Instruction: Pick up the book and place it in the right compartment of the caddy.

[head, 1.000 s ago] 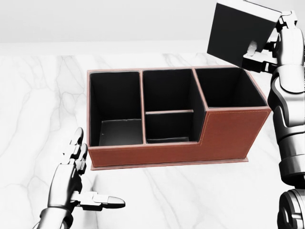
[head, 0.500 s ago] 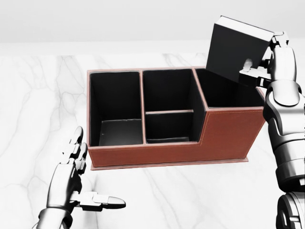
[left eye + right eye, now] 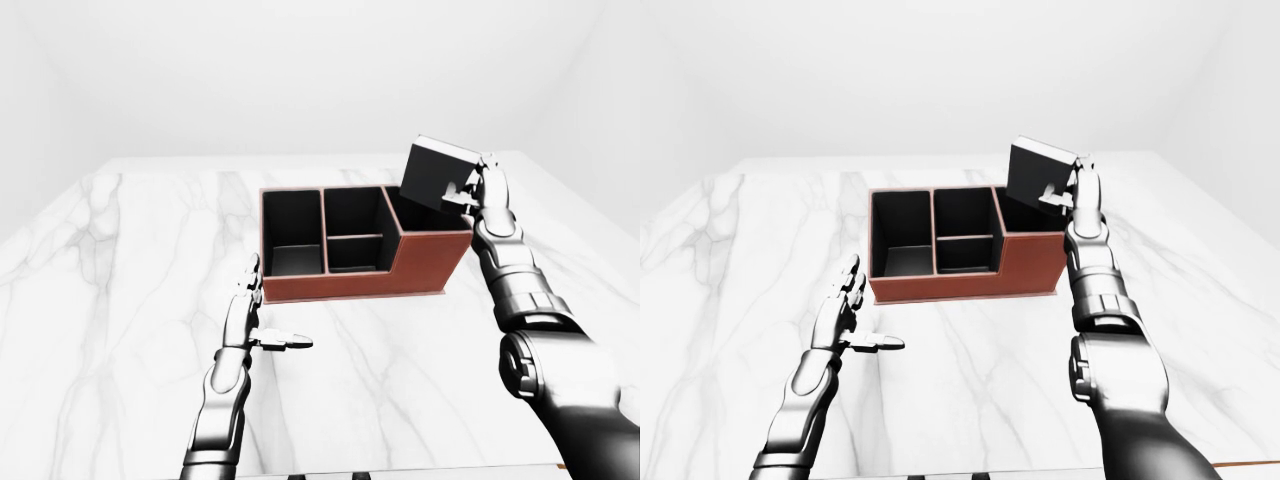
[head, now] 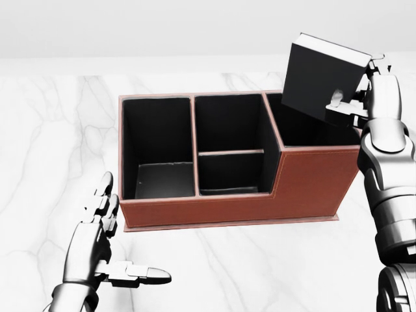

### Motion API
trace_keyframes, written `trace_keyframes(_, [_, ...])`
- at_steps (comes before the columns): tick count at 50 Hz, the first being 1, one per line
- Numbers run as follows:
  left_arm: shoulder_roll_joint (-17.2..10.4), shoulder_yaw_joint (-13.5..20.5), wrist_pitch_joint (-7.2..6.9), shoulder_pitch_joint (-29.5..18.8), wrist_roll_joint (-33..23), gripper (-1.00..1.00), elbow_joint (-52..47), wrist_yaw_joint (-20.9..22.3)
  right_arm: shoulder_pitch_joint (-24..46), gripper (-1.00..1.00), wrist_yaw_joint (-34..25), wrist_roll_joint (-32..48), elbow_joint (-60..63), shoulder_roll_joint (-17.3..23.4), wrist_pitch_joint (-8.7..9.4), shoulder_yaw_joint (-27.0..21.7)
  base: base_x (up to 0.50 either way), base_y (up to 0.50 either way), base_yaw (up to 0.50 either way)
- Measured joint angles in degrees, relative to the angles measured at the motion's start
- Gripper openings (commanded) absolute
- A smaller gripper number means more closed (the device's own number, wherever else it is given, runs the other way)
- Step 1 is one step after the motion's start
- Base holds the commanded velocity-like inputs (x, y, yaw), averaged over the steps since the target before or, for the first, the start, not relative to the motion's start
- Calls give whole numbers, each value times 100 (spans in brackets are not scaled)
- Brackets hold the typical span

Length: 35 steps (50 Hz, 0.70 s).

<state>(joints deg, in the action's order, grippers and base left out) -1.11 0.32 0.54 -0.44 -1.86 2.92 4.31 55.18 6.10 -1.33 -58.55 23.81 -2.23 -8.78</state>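
Note:
A black book (image 4: 318, 77) with white page edges is tilted, its lower corner dipping into the right compartment of the red-brown caddy (image 4: 305, 188). My right hand (image 4: 354, 97) is shut on the book's right side, thumb on its cover. The caddy has black-lined compartments: a left one, a middle one split by a low divider, and a taller right one. My left hand (image 4: 114, 250) hovers open at the lower left of the head view, apart from the caddy, holding nothing.
The caddy stands on a white marble table (image 3: 120, 280) whose far edge (image 3: 300, 158) meets a plain white wall. Table edges run down both sides in the eye views.
My right hand has brought the book down and slightly left, from above the caddy's right end to where its lower corner enters the right compartment. The left hand stayed still.

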Motion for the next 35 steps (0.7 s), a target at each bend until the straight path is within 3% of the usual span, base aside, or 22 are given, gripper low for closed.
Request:
trace_keyframes(28, [5,-8,-41,8,-4,100,-47,-3,-41,-100,17,-2,-249,-7,-204,15,0,0,0])
trace_keyframes(35, [1,0,2,-6,1,100,7,1,-61,-100,31,-1,-374,-27,-277,22,0,0,0])
